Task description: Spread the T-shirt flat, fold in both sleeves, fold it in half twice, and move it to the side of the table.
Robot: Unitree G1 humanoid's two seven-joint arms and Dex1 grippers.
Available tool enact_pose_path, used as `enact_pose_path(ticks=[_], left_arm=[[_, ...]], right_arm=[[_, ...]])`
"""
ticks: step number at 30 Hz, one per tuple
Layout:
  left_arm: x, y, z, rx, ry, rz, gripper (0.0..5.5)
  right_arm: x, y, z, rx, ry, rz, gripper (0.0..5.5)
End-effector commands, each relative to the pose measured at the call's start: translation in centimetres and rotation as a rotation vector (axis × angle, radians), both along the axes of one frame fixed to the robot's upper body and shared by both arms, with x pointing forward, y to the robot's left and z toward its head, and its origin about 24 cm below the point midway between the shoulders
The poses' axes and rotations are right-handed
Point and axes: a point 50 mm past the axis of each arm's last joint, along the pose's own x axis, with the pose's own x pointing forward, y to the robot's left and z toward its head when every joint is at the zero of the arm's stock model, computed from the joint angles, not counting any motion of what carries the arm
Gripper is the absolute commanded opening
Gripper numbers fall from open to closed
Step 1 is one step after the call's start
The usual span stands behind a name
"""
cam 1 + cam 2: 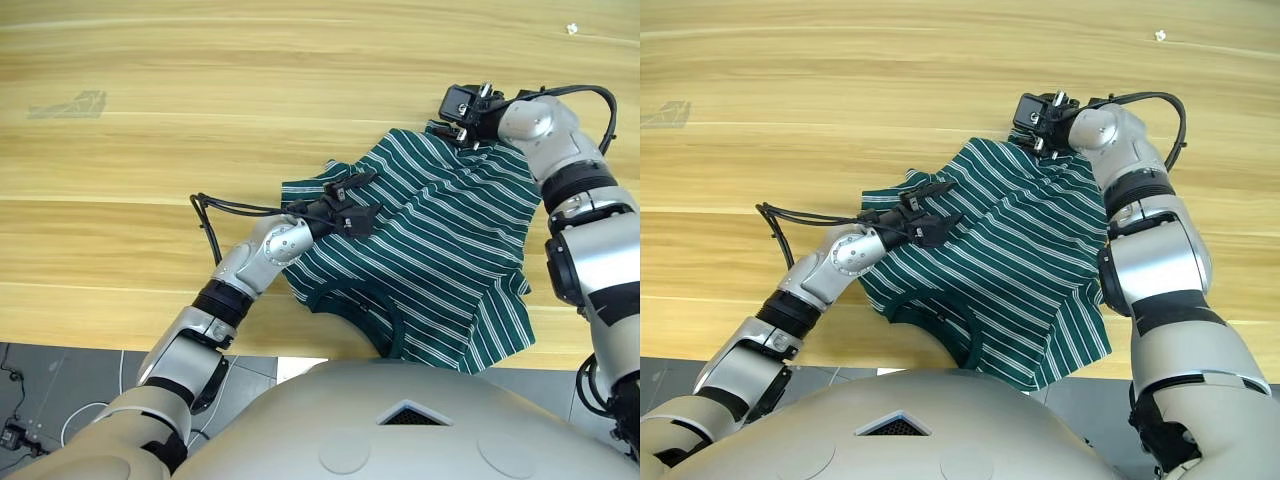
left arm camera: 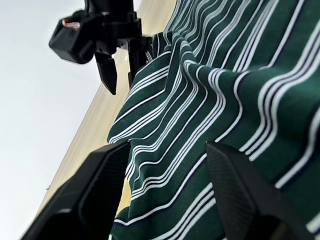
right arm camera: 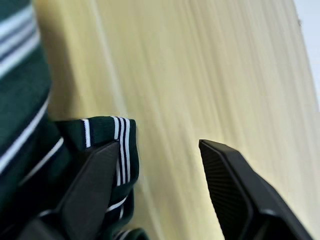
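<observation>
A dark green T-shirt [image 1: 430, 250] with white stripes lies crumpled on the wooden table [image 1: 150, 150], near its front edge. Its collar [image 1: 350, 305] points toward me, and the right part hangs a little over the edge. My left gripper [image 1: 357, 200] is over the shirt's left part, open, with striped cloth [image 2: 240, 90] just beyond its fingers [image 2: 100, 185]. My right gripper [image 1: 462, 125] sits at the shirt's far right corner, open, and a folded hem [image 3: 107, 135] lies beside one finger [image 3: 90, 185]. In the left wrist view the right gripper [image 2: 120, 65] stands at the cloth's far edge.
Bare wood stretches to the left of and behind the shirt. A small white speck [image 1: 572, 29] lies at the far right of the table. A faint grey mark [image 1: 75, 103] shows at the far left. Below the front edge is grey floor with cables [image 1: 20, 420].
</observation>
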Motion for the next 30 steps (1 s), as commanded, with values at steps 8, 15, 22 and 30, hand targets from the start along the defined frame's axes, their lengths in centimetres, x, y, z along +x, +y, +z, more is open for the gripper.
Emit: enact_pose_path(ticks=[8, 15, 22, 30], left_arm=[[-3.1, 0.3, -0.5, 0.130, -0.025, -0.100, 2.80], [-4.8, 0.6, -1.2, 0.147, 0.022, -0.104, 2.80], [-5.0, 0.7, -1.1, 0.166, 0.016, -0.109, 2.80], [-1.1, 0.2, 5.2, 0.061, -0.160, -0.094, 2.80]], right_arm=[[1.5, -0.6, 1.1, -0.194, -0.168, -0.155, 2.96], [2.3, -0.6, 2.6, -0.158, -0.286, -0.192, 2.96], [3.0, -2.0, 5.3, 0.029, -0.437, -0.270, 2.96], [1.4, -5.9, 8.8, 0.347, -0.733, -0.305, 2.96]])
